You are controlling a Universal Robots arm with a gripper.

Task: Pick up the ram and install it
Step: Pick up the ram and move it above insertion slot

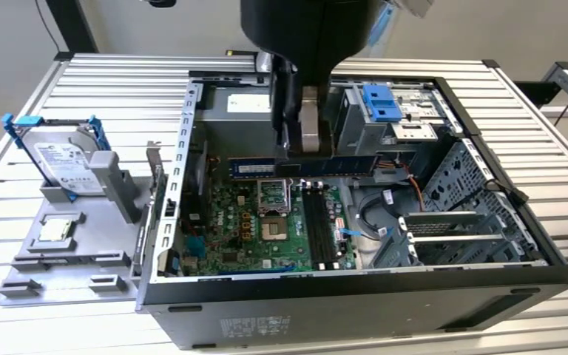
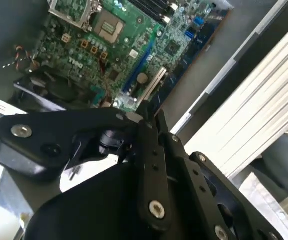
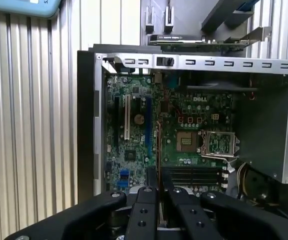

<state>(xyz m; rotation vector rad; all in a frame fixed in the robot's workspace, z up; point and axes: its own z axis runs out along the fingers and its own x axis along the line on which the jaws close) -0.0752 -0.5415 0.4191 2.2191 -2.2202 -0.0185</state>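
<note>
In the exterior view my gripper (image 1: pixel 299 151) reaches down into the open computer case (image 1: pixel 363 292) and is shut on the ram (image 1: pixel 254 168), a long blue stick held level just above the green motherboard (image 1: pixel 264 229). The black memory slots (image 1: pixel 319 222) lie below and toward the case's near side. The first wrist view looks along the closed fingers of my gripper (image 3: pixel 160 189). There the ram (image 3: pixel 158 155) shows edge-on as a thin line over the motherboard (image 3: pixel 133 150), next to the slots (image 3: pixel 194 175). In the second wrist view my gripper (image 2: pixel 148 112) hangs over the board (image 2: pixel 133 55).
A silver hard drive in a blue bracket (image 1: pixel 62 159) stands on a grey fixture (image 1: pixel 67 259) at the exterior view's left. Inside the case are a blue drive-bay latch (image 1: pixel 383 103), the power supply (image 1: pixel 234 103), loose cables (image 1: pixel 373 214) and expansion cards (image 1: pixel 452 229).
</note>
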